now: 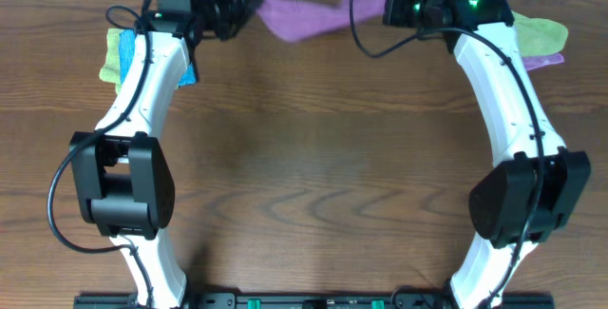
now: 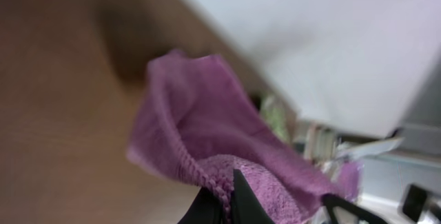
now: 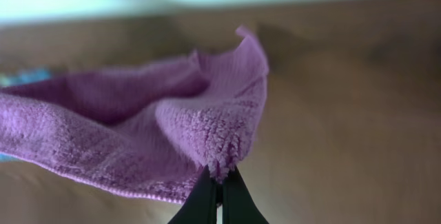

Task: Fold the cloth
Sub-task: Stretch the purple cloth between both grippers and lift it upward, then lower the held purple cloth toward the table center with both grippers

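"Where was the cloth point(image 1: 299, 16)?"

"At the far edge of the tabletop point(image 1: 313, 157), strung between the two arms. I couldn't tell if its middle touched the wood."

"And the claws?"

"Both were clenched. The left claw point(image 1: 228, 7) pinched one end of the purple pile, and the right claw point(image 1: 404, 7) nipped a corner at the other end."

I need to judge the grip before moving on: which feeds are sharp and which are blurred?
Overhead: table sharp but grippers and cloth blurred by motion, evenly lit, the cloth a purple band at the far edge of the table. Left wrist: cloth weave fairly crisp near the fingers, blurred farther off, background unreadable. Right wrist: cloth fibres at the right end effector are crisp; the table behind is out of focus.
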Controlling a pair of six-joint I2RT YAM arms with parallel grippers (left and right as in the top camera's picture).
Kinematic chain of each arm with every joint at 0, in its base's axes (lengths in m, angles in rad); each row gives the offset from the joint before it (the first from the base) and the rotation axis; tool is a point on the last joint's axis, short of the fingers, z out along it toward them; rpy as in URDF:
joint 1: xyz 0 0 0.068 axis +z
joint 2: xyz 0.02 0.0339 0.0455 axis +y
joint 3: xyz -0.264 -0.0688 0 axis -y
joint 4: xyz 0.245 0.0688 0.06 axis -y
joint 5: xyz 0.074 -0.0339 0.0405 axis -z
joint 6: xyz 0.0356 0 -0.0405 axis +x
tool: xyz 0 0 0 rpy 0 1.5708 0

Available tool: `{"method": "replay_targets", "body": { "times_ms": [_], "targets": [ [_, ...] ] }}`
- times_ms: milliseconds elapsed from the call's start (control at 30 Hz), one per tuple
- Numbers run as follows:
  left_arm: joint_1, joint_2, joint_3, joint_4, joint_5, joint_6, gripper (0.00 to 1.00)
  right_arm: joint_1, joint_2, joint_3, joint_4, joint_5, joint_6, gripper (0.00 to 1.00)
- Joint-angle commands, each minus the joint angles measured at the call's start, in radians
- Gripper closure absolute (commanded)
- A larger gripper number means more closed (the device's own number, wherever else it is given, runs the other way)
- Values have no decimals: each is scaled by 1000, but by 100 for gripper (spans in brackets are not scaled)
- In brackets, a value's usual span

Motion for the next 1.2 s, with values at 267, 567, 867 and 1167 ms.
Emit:
{"method": "replay_targets", "body": {
  "times_ms": [267, 567, 867, 1167],
  "targets": [
    [-44, -3, 8, -480, -119, 354, 94, -5, 8, 13, -259, 74, -85, 99],
    [-100, -3, -52, -687, -158, 423, 94, -3, 8, 13, -486, 100, -84, 99],
    [-183, -8, -294, -642, -141, 389, 94, 2, 7, -81, -602, 129, -85, 99],
    [-204, -46, -385, -579, -120, 357, 94, 10, -21, -476, -367, 83, -95, 99]
  ]
}}
